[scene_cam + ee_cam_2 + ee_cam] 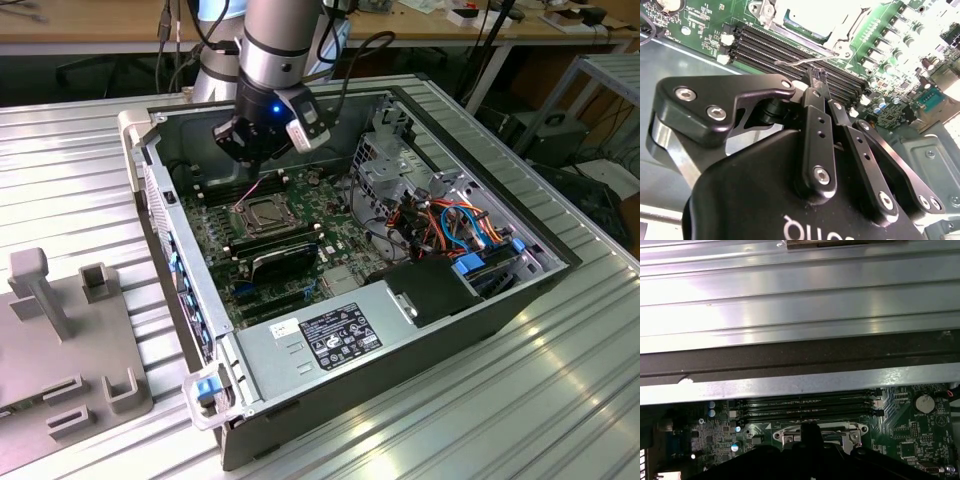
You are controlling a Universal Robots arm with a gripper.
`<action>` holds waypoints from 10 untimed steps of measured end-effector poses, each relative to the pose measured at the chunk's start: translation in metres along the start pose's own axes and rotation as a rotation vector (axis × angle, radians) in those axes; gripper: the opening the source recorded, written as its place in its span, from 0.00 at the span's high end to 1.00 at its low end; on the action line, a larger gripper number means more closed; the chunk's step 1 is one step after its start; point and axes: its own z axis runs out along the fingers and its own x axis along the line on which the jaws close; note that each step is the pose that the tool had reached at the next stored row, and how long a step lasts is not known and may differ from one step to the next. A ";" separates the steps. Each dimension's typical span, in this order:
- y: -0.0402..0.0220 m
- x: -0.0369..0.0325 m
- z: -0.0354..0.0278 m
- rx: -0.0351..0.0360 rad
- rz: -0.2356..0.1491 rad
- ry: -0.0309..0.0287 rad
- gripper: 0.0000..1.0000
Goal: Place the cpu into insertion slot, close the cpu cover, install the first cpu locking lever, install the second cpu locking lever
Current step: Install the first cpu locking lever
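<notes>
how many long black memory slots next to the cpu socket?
4 memory slots, side by side in one bank between the cpu cover and the case wall; in the second wrist view the pincer hides part of them.

Exterior view overhead-oblique, both wrist views close, perhaps sharing memory slots (771, 45) (805, 410)

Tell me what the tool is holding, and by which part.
Nothing seems held: the tool is shut, its tip by the thin locking lever; contact cannot be told.
</notes>
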 end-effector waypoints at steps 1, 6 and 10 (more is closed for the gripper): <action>0.0001 -0.0008 0.0000 0.0000 0.000 0.0000 0.89; 0.0001 -0.0008 0.0000 0.0001 0.000 0.0000 0.89; 0.0001 -0.0014 0.0003 0.0000 0.000 0.0000 0.89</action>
